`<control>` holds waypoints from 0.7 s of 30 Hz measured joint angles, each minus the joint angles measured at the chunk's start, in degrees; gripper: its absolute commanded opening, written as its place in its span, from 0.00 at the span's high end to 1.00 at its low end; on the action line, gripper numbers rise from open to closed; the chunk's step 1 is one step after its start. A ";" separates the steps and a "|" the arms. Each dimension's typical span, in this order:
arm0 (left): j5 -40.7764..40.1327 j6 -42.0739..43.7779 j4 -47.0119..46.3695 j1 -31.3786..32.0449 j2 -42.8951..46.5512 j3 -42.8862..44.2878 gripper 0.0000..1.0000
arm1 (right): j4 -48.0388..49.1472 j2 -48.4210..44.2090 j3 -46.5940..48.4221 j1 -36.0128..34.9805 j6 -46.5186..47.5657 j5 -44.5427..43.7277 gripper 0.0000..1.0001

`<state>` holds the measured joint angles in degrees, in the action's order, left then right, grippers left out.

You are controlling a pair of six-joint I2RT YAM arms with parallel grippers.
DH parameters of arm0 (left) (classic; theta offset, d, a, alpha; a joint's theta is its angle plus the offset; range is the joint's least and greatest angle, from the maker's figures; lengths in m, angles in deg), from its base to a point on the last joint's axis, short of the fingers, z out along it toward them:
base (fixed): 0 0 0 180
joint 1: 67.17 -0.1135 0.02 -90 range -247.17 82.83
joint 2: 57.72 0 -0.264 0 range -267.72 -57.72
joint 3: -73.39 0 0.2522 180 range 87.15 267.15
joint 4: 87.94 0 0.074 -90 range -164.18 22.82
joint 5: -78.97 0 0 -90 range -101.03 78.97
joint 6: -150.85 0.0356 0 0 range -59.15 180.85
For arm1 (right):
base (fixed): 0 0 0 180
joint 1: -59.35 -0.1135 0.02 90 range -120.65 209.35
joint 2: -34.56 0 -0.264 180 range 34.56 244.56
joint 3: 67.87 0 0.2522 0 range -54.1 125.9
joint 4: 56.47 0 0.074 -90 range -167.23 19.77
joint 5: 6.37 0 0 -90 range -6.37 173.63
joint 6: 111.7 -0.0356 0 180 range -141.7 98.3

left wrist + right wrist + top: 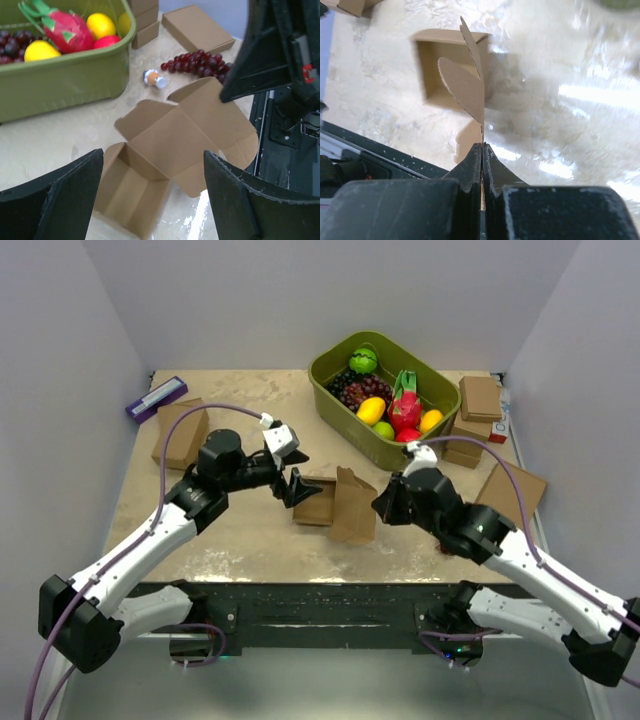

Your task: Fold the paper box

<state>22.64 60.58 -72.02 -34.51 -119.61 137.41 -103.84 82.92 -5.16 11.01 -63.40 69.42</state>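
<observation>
Pale walls on three sides; beige marbled table [250, 400].

Green tub [350, 430] of mixed fruit stands at the far right. Ready-made brown boxes are stacked [478, 410] by the right edge, and more [182, 432] sit toward the far left. A flat brown box [512, 490] lies at the right edge. A purple item [157, 397] is in the far left corner.

Paper box [335, 502]: plain brown cardboard, half-folded. It sits mid-table, nearer the near edge, between the two claws. The tray part is open-topped with its walls raised. The lid panel stands up on the tray's right side.

Left gripper [292, 485]: released, fingers [60, 195] spread wide, just left of the tray and not touching it.

Right gripper [385, 502]: clenched, grasping the lid's free edge.

View differences:
- Left wrist shows the tray's inside, the lid creases and rounded side flaps [170, 145]. It also shows loose dark grapes [197, 61] and a small orange-and-white object [154, 78] on the table beyond.
- Right wrist shows the lid edge-on [465, 85], a thin sheet pinched between closed fingertips [482, 150], with the tray past it.
- Top view alone shows both arms and the box's place on the table.
</observation>
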 measured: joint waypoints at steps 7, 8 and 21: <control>1.95 6.12 -1.70 2.75 1.27 2.43 0.15 | -11.72 13.53 17.44 0.00 11.82 0.42 1.00; 1.84 7.17 -1.68 3.58 1.51 2.45 0.15 | -13.05 14.40 18.53 0.00 12.90 0.66 1.00; -0.72 16.17 0.63 9.35 -4.87 4.28 0.14 | -19.65 20.48 26.45 0.00 20.28 7.58 1.00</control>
<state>21.92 76.75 -71.39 -25.15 -124.48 141.70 -123.49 103.40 21.29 11.01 -43.11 77.00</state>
